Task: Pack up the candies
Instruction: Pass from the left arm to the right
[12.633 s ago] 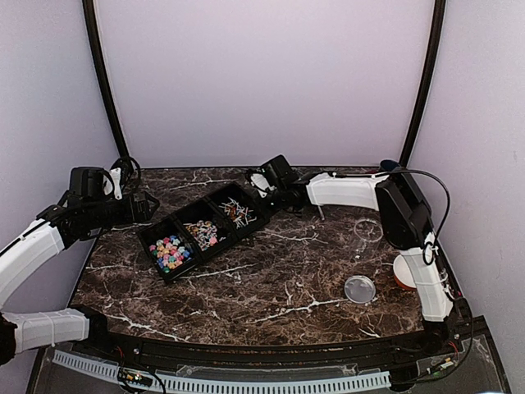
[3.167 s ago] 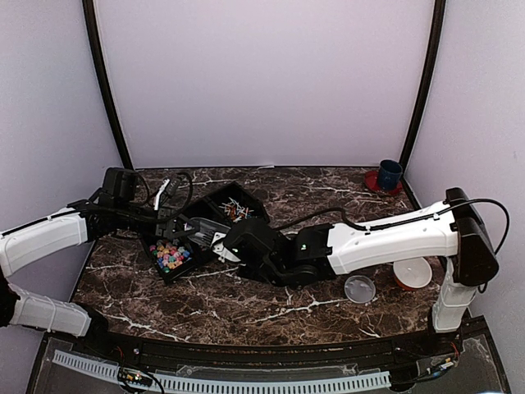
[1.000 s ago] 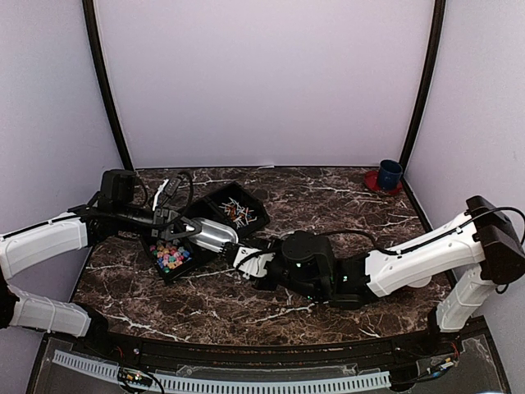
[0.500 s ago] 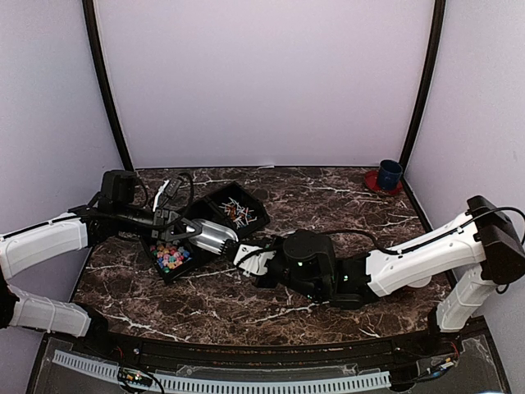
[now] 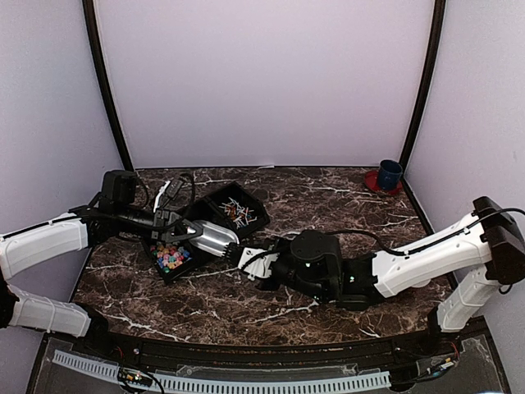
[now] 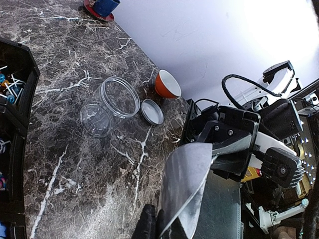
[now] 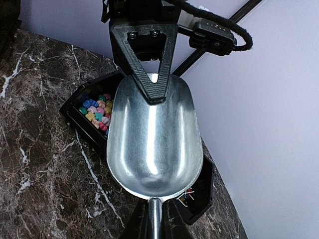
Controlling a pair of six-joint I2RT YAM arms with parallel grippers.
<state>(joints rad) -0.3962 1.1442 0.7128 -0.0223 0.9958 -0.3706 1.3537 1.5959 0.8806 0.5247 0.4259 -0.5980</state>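
- Your left end effector [image 7: 154, 92] is closed tight and pinches the front rim of the one metal scoop [image 7: 152, 139].
- Your right end effector [image 7: 154, 221] comes from the opposite end, with its fingers drawn in against the scoop's handle.
- So two end effectors hold the one scoop, which hangs over the tray [image 7: 82, 127].
- You have one black tray on the left of the surface [image 5: 328, 205]; it has three compartments.
- The candies [image 7: 96, 110] lie in the tray: pastel pieces fill one end compartment, and the stick pieces [image 5: 238, 211] fill the other end.
- The scoop hides the middle compartment, so I cannot tell what it holds.
- To the right you have one clear jar [image 6: 112, 104], one lid [image 6: 151, 111] just beside it and one orange bowl [image 6: 167, 84] near them.
- At the far right corner, one blue cup [image 6: 105, 5] stands on one red saucer [image 6: 94, 11].
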